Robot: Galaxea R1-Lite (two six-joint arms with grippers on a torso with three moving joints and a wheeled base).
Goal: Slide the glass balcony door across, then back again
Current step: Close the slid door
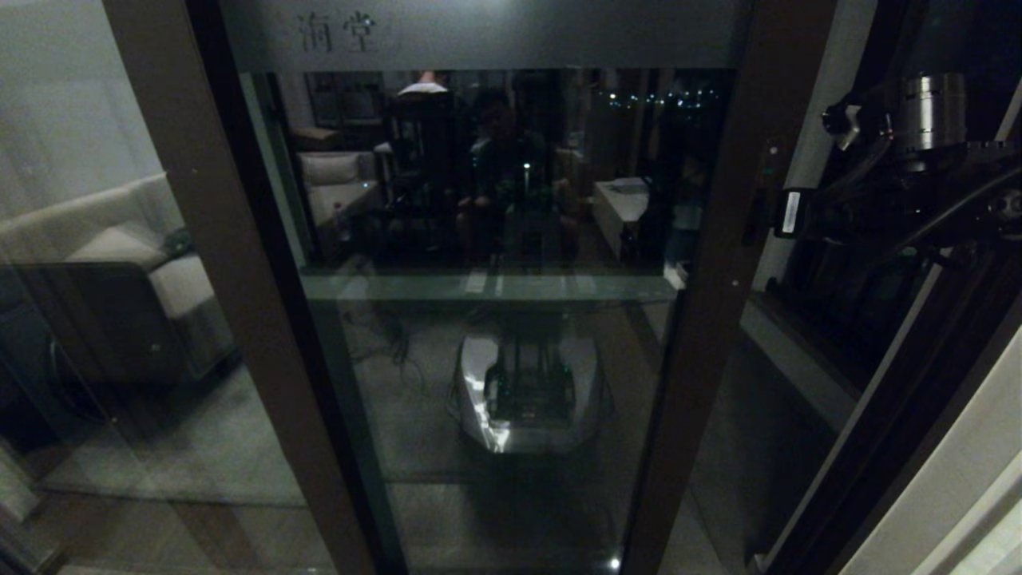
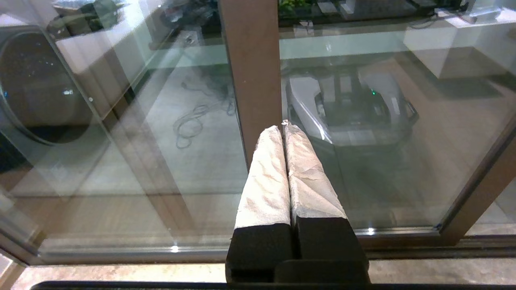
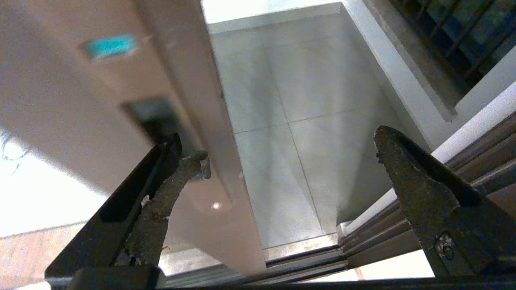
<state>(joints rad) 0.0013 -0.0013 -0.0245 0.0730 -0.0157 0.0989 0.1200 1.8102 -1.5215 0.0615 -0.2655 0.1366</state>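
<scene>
The glass balcony door fills the head view, and its dark brown right stile carries the narrow handle slot. My right gripper is at that slot and is open. One finger has its tip at the slot's lower end, the other hangs free over the gap. Beyond the stile's edge there is an open gap onto the tiled balcony floor. My left gripper is shut on nothing, its white-wrapped fingers pointing at another brown stile low down.
The floor track runs below the door. A dark window with black bars and a white ledge stand past the gap. A pale wall edge lies at the right. The glass reflects the robot's base.
</scene>
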